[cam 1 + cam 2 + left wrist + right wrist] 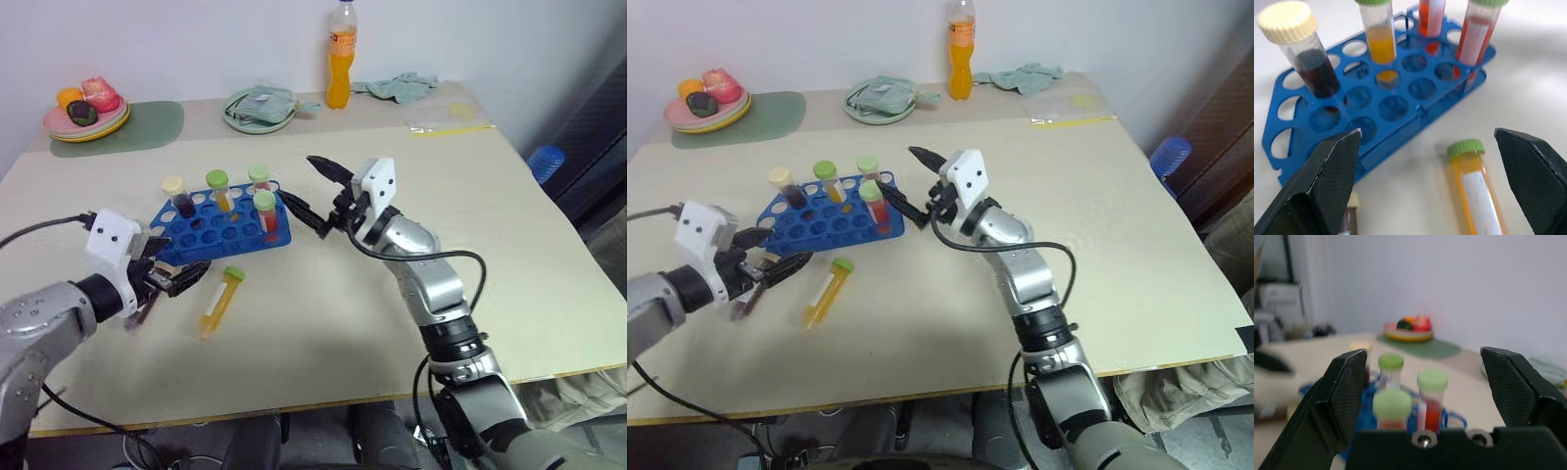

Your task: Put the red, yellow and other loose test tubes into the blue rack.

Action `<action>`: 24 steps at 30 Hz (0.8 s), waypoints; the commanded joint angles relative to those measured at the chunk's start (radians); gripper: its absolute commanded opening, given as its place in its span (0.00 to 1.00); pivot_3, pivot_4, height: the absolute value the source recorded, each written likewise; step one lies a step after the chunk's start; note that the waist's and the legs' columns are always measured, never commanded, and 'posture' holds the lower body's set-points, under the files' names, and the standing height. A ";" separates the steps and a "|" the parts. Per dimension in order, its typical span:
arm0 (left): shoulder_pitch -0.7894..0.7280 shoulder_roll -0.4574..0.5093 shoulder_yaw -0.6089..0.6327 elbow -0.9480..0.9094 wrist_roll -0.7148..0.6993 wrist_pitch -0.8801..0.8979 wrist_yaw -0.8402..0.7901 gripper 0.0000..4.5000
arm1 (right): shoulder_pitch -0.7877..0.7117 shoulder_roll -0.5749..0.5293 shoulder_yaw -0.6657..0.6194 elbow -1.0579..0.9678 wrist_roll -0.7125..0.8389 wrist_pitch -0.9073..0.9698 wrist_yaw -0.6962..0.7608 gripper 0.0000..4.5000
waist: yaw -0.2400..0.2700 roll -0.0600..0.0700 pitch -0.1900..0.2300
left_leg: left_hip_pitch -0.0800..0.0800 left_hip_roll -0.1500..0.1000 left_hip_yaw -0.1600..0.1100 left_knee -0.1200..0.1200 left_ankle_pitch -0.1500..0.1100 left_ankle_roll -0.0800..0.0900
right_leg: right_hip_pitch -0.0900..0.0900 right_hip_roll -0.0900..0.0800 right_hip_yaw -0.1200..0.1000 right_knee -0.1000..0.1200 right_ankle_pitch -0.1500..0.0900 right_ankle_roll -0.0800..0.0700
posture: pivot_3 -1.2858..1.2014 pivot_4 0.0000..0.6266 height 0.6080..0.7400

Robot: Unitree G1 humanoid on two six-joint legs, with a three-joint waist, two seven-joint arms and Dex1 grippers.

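Four capped clear plastic tubes are seen standing in the bright blue plastic rack (223,228) on the bench (509,225), while a yellow green-capped tube (219,301) lies just in front of the rack. The left gripper (1425,183) is held wide beside that tube, with a dark cream-capped tube (1350,220) under it. The right gripper (311,192) is spread wide, empty, by the rack's far corner.
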 commanded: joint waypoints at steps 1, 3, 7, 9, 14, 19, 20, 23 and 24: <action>-0.149 0.052 -0.082 0.021 -0.086 0.381 0.081 1.00 | 0.042 -0.106 0.014 -0.140 0.054 0.064 0.128 0.91 | -0.001 0.000 0.000 | 0.000 0.000 0.000 0.000 0.000 0.000 | 0.000 0.000 0.000 0.000 0.000 0.000 | 0.52 0.24 1.00; -0.212 0.084 -0.147 0.056 -0.130 0.449 0.133 1.00 | 0.079 -0.181 0.016 -0.205 0.090 0.117 0.195 0.91 | -0.005 0.000 0.000 | 0.000 0.000 0.000 0.000 0.000 0.000 | 0.000 0.001 0.000 0.001 0.000 0.000 | 0.52 0.24 1.00; -0.313 0.066 -0.255 0.128 -0.308 0.457 0.279 1.00 | 0.141 -0.298 0.017 -0.305 0.142 0.190 0.280 0.91 | -0.006 0.000 0.000 | 0.000 0.001 0.000 0.000 0.000 0.000 | 0.000 0.001 0.000 0.000 0.000 0.000 | 0.52 0.24 1.00; -0.346 0.028 -0.303 0.176 -0.369 0.457 0.392 1.00 | 0.162 -0.328 0.021 -0.334 0.153 0.211 0.300 0.91 | -0.002 0.000 0.000 | 0.000 0.001 0.000 0.000 0.000 0.000 | 0.000 0.000 0.000 0.000 0.000 0.000 | 0.52 0.24 1.00; -0.387 -0.040 -0.392 0.291 -0.477 0.457 0.660 1.00 | 0.184 -0.347 0.030 -0.365 0.156 0.227 0.306 0.91 | 0.002 -0.001 0.000 | 0.000 0.000 -0.001 0.001 0.000 0.000 | 0.000 0.000 0.000 0.000 0.000 0.000 | 0.52 0.24 1.00; -0.429 -0.140 -0.429 0.359 -0.557 0.457 0.841 1.00 | 0.192 -0.331 0.047 -0.366 0.145 0.224 0.288 0.91 | 0.024 -0.001 0.000 | 0.000 0.000 0.000 0.002 0.000 0.000 | 0.000 -0.001 0.001 0.001 0.000 0.000 | 0.52 0.24 1.00; -0.436 -0.147 -0.435 0.367 -0.572 0.457 0.867 0.88 | 0.193 -0.328 0.050 -0.367 0.144 0.224 0.284 0.92 | 0.028 -0.001 0.000 | 0.000 -0.001 0.000 0.003 0.000 0.000 | 0.001 -0.001 0.001 0.001 0.000 0.000 | 0.52 0.24 1.00; -0.446 -0.173 -0.445 0.380 -0.615 0.457 0.935 0.60 | 0.193 -0.314 0.060 -0.372 0.146 0.227 0.272 0.92 | 0.031 -0.001 0.000 | 0.000 -0.002 0.000 0.003 0.000 0.000 | 0.002 -0.003 0.000 0.000 0.000 0.001 | 0.52 0.24 1.00; -0.448 -0.179 -0.450 0.382 -0.626 0.457 0.954 0.51 | 0.192 -0.310 0.064 -0.372 0.145 0.227 0.268 0.92 | 0.032 -0.001 0.000 | 0.000 -0.003 0.000 0.003 0.000 0.000 | 0.002 -0.004 0.000 0.000 0.000 0.001 | 0.52 0.24 1.00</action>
